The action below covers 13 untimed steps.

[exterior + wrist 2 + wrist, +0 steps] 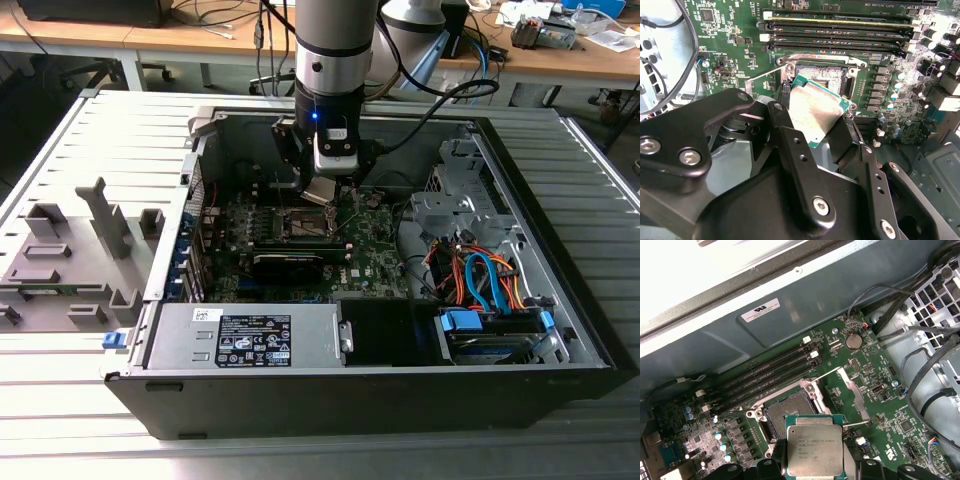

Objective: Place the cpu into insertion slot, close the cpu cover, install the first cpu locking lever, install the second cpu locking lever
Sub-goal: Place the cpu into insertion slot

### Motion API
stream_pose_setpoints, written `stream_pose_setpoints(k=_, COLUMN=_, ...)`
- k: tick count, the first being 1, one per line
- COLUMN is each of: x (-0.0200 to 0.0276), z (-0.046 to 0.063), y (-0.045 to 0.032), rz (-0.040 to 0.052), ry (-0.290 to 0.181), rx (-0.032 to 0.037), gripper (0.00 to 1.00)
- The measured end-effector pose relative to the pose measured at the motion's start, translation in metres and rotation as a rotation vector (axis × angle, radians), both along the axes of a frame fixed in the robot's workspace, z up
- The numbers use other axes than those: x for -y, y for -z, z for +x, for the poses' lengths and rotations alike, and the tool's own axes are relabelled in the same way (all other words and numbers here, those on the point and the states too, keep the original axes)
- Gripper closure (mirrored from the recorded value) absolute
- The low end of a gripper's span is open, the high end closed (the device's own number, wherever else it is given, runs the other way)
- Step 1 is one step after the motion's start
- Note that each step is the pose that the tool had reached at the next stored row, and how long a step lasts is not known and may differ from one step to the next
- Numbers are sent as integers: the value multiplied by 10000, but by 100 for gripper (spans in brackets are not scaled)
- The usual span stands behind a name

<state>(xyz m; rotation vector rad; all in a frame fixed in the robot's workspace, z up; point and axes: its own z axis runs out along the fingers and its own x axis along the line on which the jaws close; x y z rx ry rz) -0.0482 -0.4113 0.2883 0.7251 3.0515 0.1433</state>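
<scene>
we log the arm (335,40): silver-grey cylinder above a black joint ring with a small blue light (314,115), pale grey block (335,148) beneath it | black cable (450,92) looping off its wrist | gripper (815,125): matte black linked bars | fingers (790,145): black, small bare holes | screws (821,205): silver hex-socket heads, two on the rounded link

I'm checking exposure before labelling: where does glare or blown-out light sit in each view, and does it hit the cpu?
First wrist view: white blowout past the case rim; the cpu evenly lit. Second wrist view: the cpu shines pale, with glare on the motherboard. Exterior view: the motherboard lies in shade, the cpu catching light.
</scene>
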Motion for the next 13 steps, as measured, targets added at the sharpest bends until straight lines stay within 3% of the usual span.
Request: stream_pose_setpoints(k=13, x=0, z=0, y=0, rz=0, ry=59, rx=0, gripper=46)
